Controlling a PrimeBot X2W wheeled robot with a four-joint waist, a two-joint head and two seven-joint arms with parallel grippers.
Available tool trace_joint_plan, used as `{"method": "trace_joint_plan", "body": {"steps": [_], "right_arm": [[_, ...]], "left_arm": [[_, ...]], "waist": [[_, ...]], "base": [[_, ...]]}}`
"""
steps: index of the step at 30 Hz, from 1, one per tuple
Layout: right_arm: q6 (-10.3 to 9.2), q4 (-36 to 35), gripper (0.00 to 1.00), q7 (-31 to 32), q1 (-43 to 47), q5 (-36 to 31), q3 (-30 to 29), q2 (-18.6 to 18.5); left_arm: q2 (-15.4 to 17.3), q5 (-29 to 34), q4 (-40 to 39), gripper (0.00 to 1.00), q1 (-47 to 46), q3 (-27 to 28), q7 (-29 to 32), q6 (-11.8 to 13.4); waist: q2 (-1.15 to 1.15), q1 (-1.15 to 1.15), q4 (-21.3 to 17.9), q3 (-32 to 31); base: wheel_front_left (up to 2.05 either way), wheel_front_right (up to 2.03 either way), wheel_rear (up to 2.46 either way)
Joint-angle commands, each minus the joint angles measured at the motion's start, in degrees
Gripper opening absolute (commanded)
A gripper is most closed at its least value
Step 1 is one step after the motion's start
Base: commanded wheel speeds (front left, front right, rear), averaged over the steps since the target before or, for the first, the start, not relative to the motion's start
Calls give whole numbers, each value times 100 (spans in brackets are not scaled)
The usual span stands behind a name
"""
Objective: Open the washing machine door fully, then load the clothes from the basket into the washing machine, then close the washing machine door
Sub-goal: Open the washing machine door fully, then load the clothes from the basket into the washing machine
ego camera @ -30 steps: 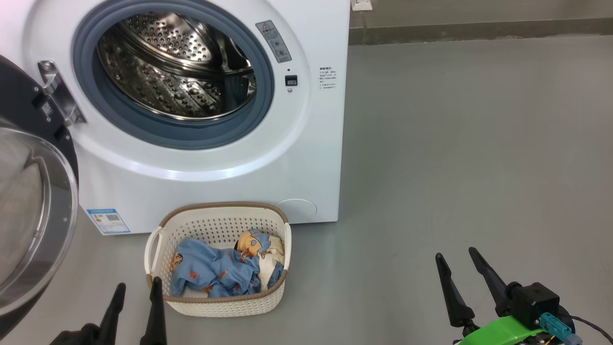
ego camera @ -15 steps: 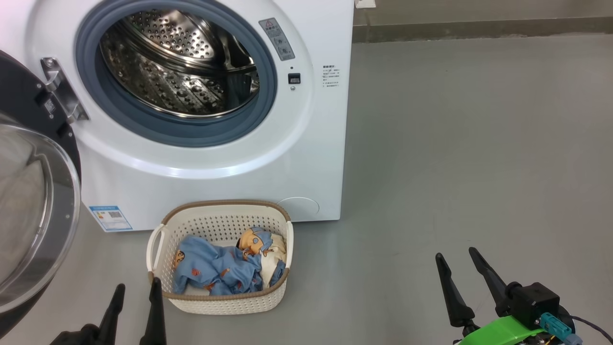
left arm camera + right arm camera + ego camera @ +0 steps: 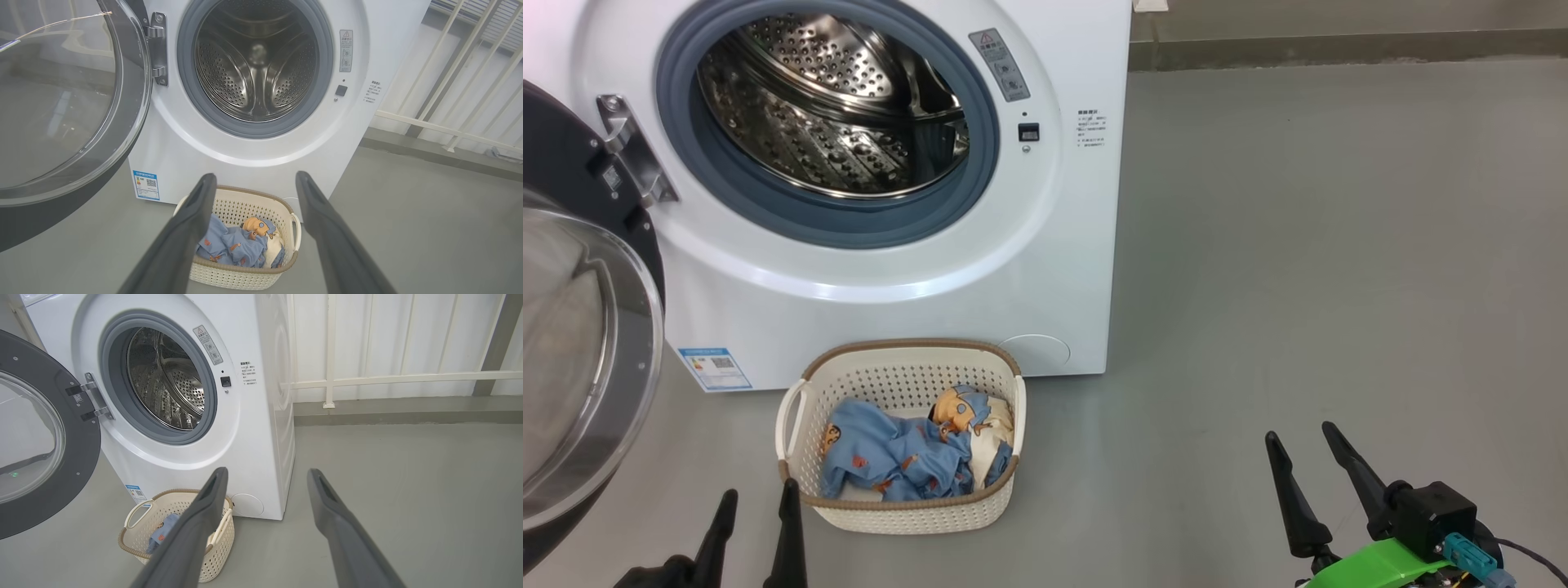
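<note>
**Head view.** Large white front-loading washing machine [image 3: 890,302], with a grey rubber gasket [image 3: 849,233] and a perforated steel drum [image 3: 825,106], stands on the grey floor [image 3: 1298,245]. Its round glossy black door with a bulging glass window [image 3: 580,359] is swung wide to the robot's left, so the first step appears done. The small cream-white perforated plastic basket with a brown rim [image 3: 907,346] sits on the floor just in front of the machine, below the opening. The light blue and cream clothes with orange-brown prints [image 3: 894,457] lie heaped inside it. Loading has not begun, and closing the door remains to be done. The left gripper [image 3: 758,488], just beside the basket's near corner, has its dark fingers parted and holds nothing. The right gripper [image 3: 1299,432], well apart from the basket, is likewise spread and empty.

**Left wrist view.** Seen nearly head-on between the parted fingers, the drum is visible to its back wall, and no garment lies in it. The basket and clothes lie just beyond the fingertips.

**Right wrist view.** This oblique angle adds the machine's right side panel, a white railing [image 3: 388,379] along the wall, and the door's dark grey inner face with its hinge. One finger covers most of the clothes, leaving a patch of blue.
</note>
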Motion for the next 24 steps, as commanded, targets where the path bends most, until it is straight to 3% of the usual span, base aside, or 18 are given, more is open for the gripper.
{"method": "trace_joint_plan", "body": {"steps": [1,11,24], "right_arm": [[9,-134,100,-70,-90,-41,140,4],[9,-138,100,-70,-74,-30,149,5],[9,-110,100,-70,-59,-5,191,6]], "left_arm": [[57,53,-110,100,-196,195,-37,-14],[74,-259,-180,100,-173,168,-37,-14],[143,-51,-125,100,-200,212,-37,-3]], "waist": [[0,0,4,0],[0,0,53,7],[0,0,109,-5]], "base": [[0,0,0],[18,-34,16],[134,-159,24]]}}
